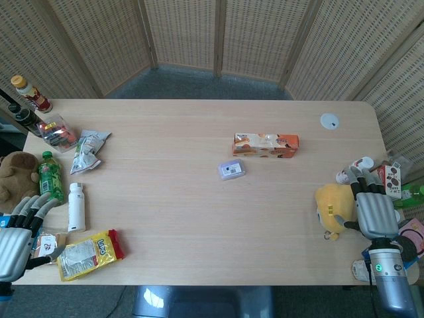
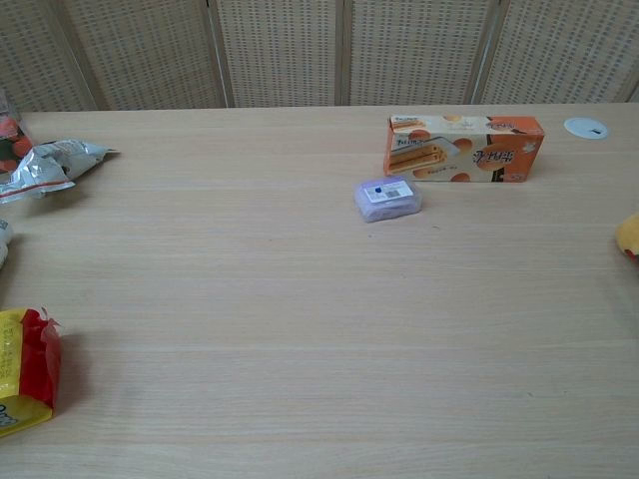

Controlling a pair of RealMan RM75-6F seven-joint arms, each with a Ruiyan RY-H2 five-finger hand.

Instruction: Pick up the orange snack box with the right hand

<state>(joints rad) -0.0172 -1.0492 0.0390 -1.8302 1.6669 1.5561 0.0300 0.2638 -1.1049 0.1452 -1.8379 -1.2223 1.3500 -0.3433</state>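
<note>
The orange snack box (image 1: 265, 145) lies flat on the wooden table (image 1: 199, 218), right of centre; the chest view shows the orange snack box (image 2: 463, 147) at the upper right. My right hand (image 1: 375, 211) hovers at the table's right edge, far from the box, fingers spread and holding nothing. Low at the left edge, my left hand (image 1: 16, 240) is also open and empty. Neither hand appears in the chest view.
A small purple packet (image 1: 232, 169) lies just left of the box. A yellow plush toy (image 1: 334, 207) sits beside my right hand. Bottles, snack bags and a yellow-red packet (image 1: 88, 254) crowd the left side; a white disc (image 1: 329, 120) sits far right.
</note>
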